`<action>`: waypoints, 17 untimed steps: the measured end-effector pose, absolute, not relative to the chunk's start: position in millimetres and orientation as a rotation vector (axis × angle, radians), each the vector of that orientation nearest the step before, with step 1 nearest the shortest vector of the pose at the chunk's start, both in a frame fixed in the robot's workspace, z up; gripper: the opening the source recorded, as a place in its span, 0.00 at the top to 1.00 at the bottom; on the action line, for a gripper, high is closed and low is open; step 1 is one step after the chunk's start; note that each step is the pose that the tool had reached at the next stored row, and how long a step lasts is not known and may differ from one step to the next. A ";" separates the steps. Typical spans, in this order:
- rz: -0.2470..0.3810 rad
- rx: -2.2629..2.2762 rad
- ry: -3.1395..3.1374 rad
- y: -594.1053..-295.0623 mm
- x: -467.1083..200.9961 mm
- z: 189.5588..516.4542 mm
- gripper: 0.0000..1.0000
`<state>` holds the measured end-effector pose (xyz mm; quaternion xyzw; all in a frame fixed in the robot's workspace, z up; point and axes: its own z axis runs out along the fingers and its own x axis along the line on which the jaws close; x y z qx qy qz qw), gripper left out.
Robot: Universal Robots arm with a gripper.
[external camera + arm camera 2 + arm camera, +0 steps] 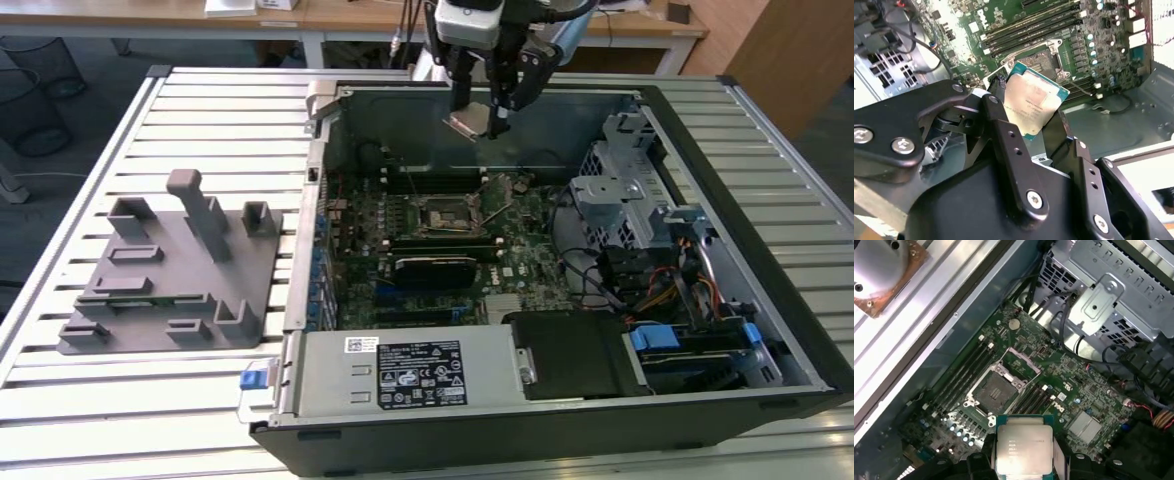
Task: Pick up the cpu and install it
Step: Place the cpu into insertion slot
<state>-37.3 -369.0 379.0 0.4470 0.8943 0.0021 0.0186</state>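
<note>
Above the motherboard (534,250), gripper (482,122) down, clamping seemingly tilted cpu (1024,450)

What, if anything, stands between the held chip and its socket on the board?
Nothing visible does. The claw grips the chip in open air over the board, and the socket lies uncovered.
</note>
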 end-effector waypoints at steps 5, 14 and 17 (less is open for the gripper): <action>0.004 1.516 2.709 -368.8 -37.4 376.0 0.46; -0.001 1.733 2.575 -368.8 -37.4 372.1 0.46; -0.002 1.784 2.540 -368.8 -37.4 371.6 0.46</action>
